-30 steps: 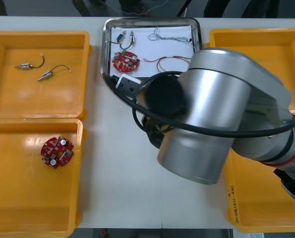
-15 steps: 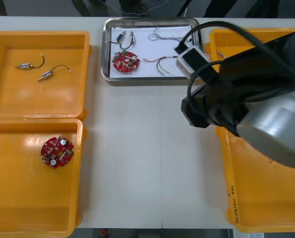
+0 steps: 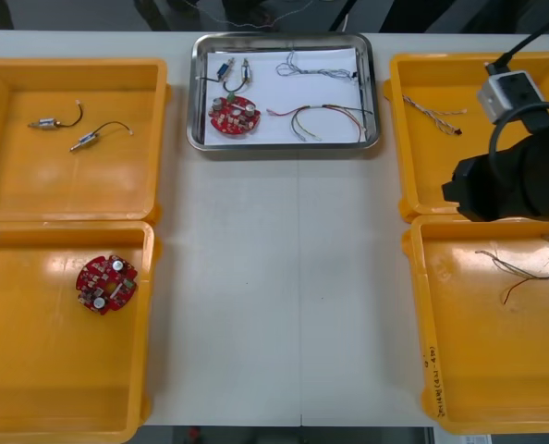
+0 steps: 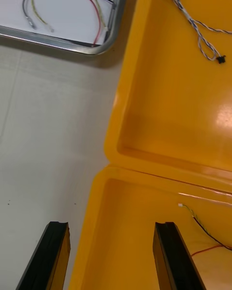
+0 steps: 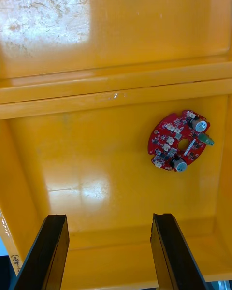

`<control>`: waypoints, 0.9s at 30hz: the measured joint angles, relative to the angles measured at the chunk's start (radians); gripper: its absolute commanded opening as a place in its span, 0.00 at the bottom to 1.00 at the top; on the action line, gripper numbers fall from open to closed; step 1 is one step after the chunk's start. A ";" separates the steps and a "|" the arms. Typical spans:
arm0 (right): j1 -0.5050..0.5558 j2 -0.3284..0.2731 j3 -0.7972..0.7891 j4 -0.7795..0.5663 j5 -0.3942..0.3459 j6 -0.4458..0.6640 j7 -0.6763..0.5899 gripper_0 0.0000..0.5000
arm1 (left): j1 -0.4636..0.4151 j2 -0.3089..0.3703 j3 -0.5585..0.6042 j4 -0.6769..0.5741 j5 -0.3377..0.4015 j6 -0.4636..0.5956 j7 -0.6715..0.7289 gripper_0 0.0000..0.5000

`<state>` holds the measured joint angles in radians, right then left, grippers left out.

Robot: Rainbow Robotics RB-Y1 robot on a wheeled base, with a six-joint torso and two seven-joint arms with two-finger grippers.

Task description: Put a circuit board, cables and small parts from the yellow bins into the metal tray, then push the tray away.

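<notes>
The metal tray (image 3: 199, 92), white inside, stands at the table's far middle. In it lie a red circuit board (image 3: 232, 116), small metal parts (image 3: 228, 68), a thin twisted cable (image 3: 316, 67) and a red and yellow cable (image 3: 323, 117). My right arm (image 3: 513, 174) hangs over the right bins. Its gripper (image 4: 111, 258) is open above the inner wall of the near right bin (image 4: 145, 232), holding nothing. My left gripper (image 5: 110, 253) is open over the near left bin (image 5: 96, 174), a short way from a second red board (image 5: 181, 140).
The far left bin (image 3: 71, 190) holds two small metal parts (image 3: 45, 122). A twisted blue and white cable (image 3: 432, 111) lies in the far right bin (image 3: 399, 139). Thin red and black cables (image 3: 524, 273) lie in the near right bin. Bare table runs between the bins.
My right arm has swung from the table's middle, near the tray, out to the right over the right bins. The tray and its contents have stayed put.
</notes>
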<state>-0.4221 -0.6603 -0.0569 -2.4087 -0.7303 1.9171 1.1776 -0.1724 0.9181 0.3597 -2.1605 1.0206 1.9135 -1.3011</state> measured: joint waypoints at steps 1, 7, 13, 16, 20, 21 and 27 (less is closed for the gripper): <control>0.009 -0.013 -0.021 0.008 -0.016 0.000 0.000 1.00 | 0.000 0.000 0.000 0.000 0.000 0.000 0.000 1.00; 0.073 -0.070 -0.120 0.046 -0.077 0.000 0.000 1.00 | 0.000 0.000 0.000 0.000 0.000 0.000 0.000 1.00; 0.165 -0.109 -0.196 0.077 -0.100 0.000 0.000 1.00 | 0.000 0.000 0.000 0.000 0.000 0.000 0.000 1.00; 0.198 -0.122 -0.209 0.084 -0.105 0.000 0.000 1.00 | 0.000 0.000 0.000 0.000 0.000 0.000 0.000 1.00; 0.224 -0.127 -0.220 0.095 -0.112 0.000 0.000 1.00 | 0.000 0.000 0.000 0.000 0.000 0.000 0.000 1.00; 0.228 -0.127 -0.222 0.103 -0.115 0.000 0.000 1.00 | 0.000 0.000 0.000 0.000 0.000 0.000 0.000 1.00; 0.240 -0.127 -0.224 0.160 -0.127 0.000 0.000 1.00 | 0.000 0.000 0.000 0.000 0.000 0.000 0.000 1.00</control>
<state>-0.1819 -0.7870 -0.2809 -2.2487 -0.8570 1.9172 1.1778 -0.1723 0.9181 0.3597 -2.1606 1.0206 1.9135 -1.3011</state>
